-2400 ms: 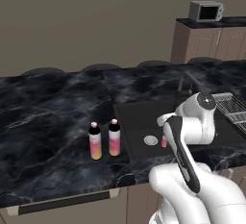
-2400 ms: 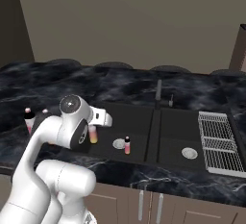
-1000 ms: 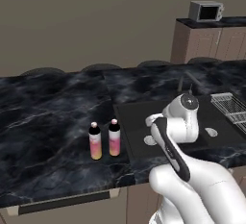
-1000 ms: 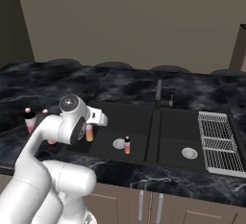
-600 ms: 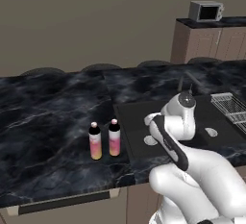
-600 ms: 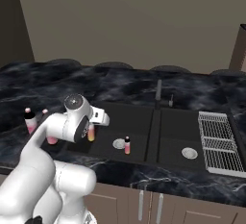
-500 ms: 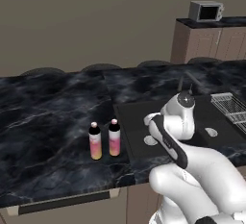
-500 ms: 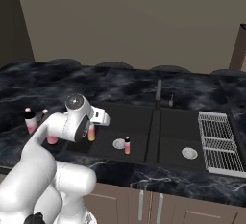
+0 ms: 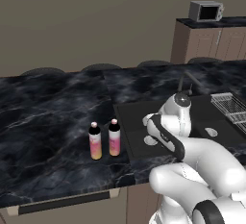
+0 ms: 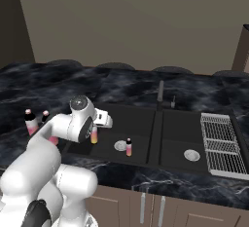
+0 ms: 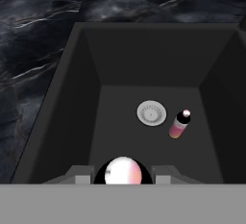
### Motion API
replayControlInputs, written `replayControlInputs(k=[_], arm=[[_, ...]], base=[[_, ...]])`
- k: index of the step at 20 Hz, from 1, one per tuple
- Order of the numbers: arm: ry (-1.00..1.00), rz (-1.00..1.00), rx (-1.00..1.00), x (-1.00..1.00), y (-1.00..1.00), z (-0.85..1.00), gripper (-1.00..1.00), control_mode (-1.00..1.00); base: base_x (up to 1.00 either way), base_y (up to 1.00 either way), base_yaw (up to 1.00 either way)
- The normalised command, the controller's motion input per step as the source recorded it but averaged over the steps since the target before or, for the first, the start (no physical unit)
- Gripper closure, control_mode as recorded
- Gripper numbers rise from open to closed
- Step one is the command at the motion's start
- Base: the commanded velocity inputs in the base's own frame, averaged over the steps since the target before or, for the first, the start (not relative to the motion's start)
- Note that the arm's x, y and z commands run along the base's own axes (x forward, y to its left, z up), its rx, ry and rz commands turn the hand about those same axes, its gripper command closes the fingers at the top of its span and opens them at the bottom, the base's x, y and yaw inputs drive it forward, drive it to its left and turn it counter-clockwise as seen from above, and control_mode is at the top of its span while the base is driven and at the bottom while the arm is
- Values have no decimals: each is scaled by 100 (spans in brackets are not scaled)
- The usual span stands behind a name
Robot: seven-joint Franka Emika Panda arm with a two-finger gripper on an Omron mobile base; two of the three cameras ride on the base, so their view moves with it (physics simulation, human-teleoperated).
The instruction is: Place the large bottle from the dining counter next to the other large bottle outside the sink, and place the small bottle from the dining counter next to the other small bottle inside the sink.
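Observation:
My gripper (image 10: 94, 131) hangs over the left basin of the sink (image 10: 146, 119), shut on a small pink bottle (image 10: 94, 135). In the hand view that small bottle's cap (image 11: 122, 170) sits between my fingertips (image 11: 79, 174) at the bottom edge. Another small bottle (image 11: 179, 124) stands upright on the basin floor beside the round drain (image 11: 152, 113); its place from the right base is (image 10: 129, 147). Two large bottles (image 9: 95, 141) (image 9: 114, 138) stand side by side on the black counter (image 9: 48, 122), just left of the sink's rim. From the left base my own arm (image 9: 168, 131) hides the gripper.
The right basin has its own drain (image 10: 191, 155). A ribbed grey drain rack (image 10: 217, 143) lies right of it, and the thin faucet (image 10: 160, 92) rises behind the divider. Round stools (image 10: 114, 66) line the counter's far side. A microwave (image 9: 205, 10) sits on the far cabinets.
The arm has swung a little left and settled lower over the left basin with the small bottle in its grip. The other bottles have not moved.

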Motion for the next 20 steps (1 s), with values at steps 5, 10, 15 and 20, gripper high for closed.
replayControlInputs(k=[5, 10, 15, 20], arm=[[0, 0, 0, 5, 2, -30, 100, -100], [-1, 0, 0, 1, 2, -30, 100, -100], [-6, 1, 0, 0, 0, -35, 100, -100], [-11, 1, 0, 0, 0, -39, 100, -100]], base=[[0, 0, 0], [0, 0, 0], [0, 0, 0], [0, 0, 0]])
